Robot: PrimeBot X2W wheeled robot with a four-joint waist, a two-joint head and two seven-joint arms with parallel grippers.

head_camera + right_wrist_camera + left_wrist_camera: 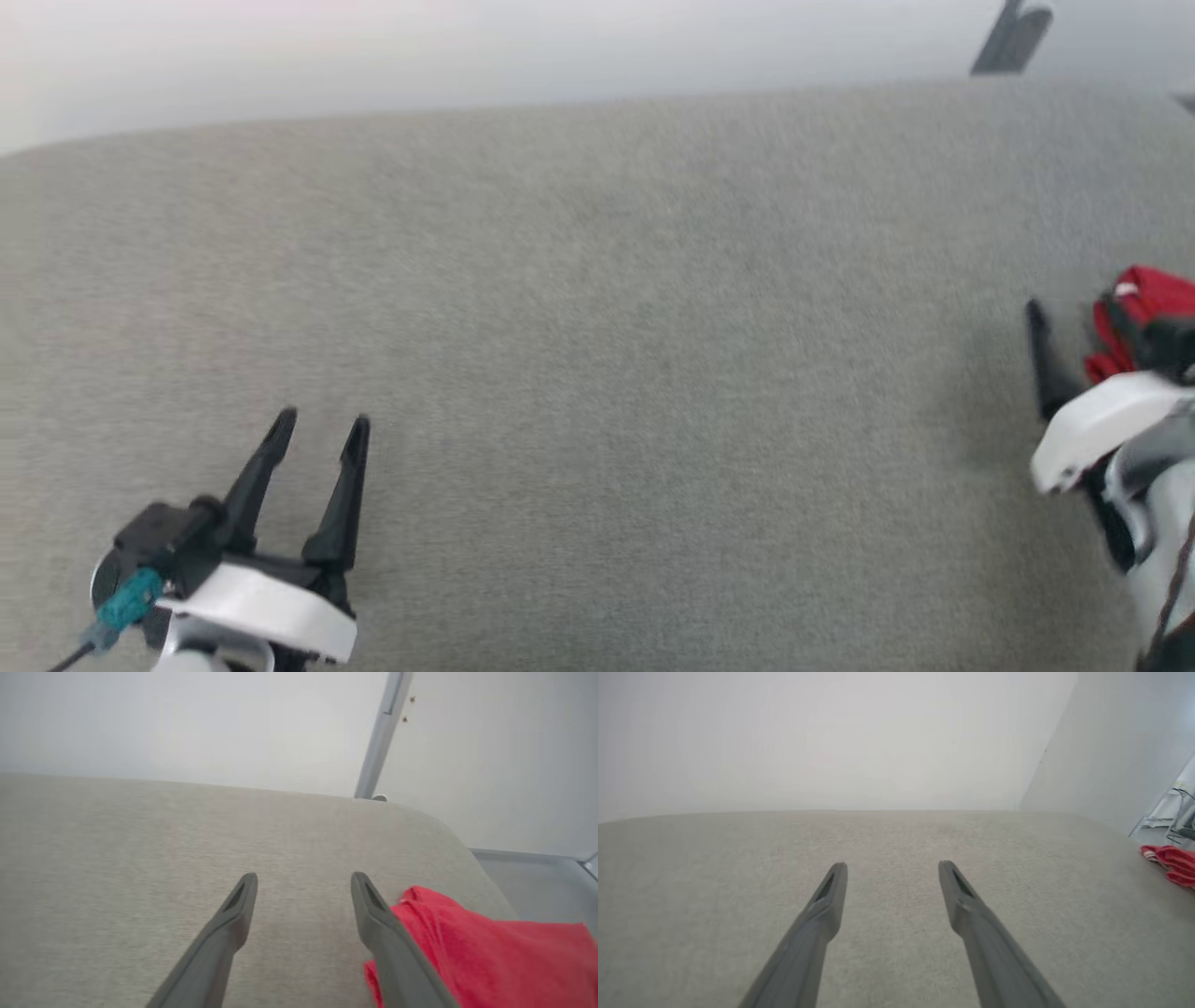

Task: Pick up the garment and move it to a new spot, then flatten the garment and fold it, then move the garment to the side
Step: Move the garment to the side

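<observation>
- Head view: the left end effector (322, 420) sits at the lower left over the worktop (597, 327), its two dark, tapered fingers spread apart with nothing between them. It has a glossy white shell and a teal plug (131, 602) on a cable at the wrist.
- Head view: the right end effector (1088, 336) is at the right edge. One thin dark finger stands clear and the other is partly hidden against the garment (1153, 294), a bunched bright red cloth with a small white patch, lying at the worktop's right edge.
- Head view: the worktop is covered in pale grey woven fabric with a fine, even grain. The picture is slightly blurred.
- Left wrist view: both matte grey fingers are wide apart above bare grey weave and touch nothing. The garment (1174, 861) lies well to the right as soft red folds with a pale striped edge.
- Right wrist view: the fingers are spread and the gap between them is empty. The crumpled, soft red cloth (490, 952) lies against the outer side of the right-hand finger (373, 910), near the worktop's rounded corner. A grey metal pole (380, 732) rises behind, before a pale wall.
</observation>
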